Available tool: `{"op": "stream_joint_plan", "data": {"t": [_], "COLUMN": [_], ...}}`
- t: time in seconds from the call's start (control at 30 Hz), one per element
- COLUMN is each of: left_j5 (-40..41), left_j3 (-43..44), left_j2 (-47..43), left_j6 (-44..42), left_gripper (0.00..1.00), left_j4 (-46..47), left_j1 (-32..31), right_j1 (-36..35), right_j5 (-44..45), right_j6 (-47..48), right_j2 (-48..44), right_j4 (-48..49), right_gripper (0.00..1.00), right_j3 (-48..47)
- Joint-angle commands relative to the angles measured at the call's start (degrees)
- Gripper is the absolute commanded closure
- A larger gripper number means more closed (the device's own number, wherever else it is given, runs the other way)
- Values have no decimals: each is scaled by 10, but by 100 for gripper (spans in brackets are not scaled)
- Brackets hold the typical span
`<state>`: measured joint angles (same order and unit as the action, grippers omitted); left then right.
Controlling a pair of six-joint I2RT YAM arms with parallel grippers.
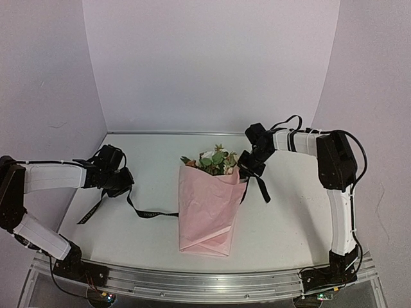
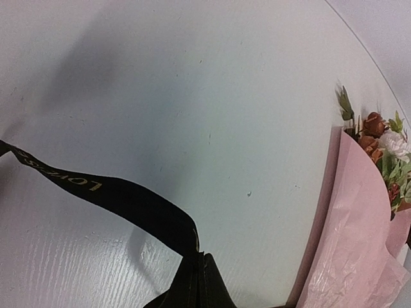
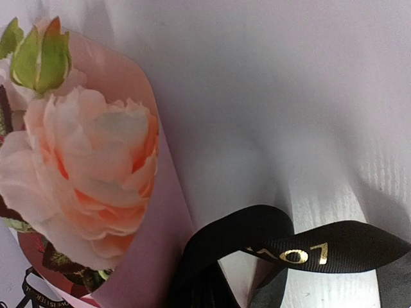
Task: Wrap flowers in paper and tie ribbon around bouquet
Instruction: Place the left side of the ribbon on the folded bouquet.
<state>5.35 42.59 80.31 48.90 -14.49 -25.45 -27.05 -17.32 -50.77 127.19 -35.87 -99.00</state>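
Bouquet flat on worktop, flowers toward 12 o'clock.
Ribbon pinched by left tool at 9 o'clock, right tool at 2 o'clock.

This is a robot lab booth: a plain backdrop closes the far side, and a metal rail runs along the white table's near edge.

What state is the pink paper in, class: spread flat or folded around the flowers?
Folded: the paper forms a cone, with the flowers showing at its open end.
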Motion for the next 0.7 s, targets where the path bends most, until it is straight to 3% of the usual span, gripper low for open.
{"op": "stream_joint_plan", "data": {"t": [0.0, 0.37, 0.5, 0.67], "left_j5": [30, 52, 49, -13], "left_j3": [6, 78, 133, 201], "left_j2": [-16, 0, 31, 68], "left_j6": [2, -74, -121, -186], "left_gripper": [100, 100, 100, 100], "left_j4": [-9, 43, 76, 130], "left_j1": [-1, 0, -1, -29], "right_j1": [-2, 44, 51, 55], "right_j5": [20, 219, 254, 296], "right_j6": [20, 69, 95, 117], "right_j2": [-25, -293, -355, -393], "right_j4": [-28, -82, -110, -144], "right_gripper": [100, 100, 100, 100], "right_j3": [15, 256, 289, 300]}}
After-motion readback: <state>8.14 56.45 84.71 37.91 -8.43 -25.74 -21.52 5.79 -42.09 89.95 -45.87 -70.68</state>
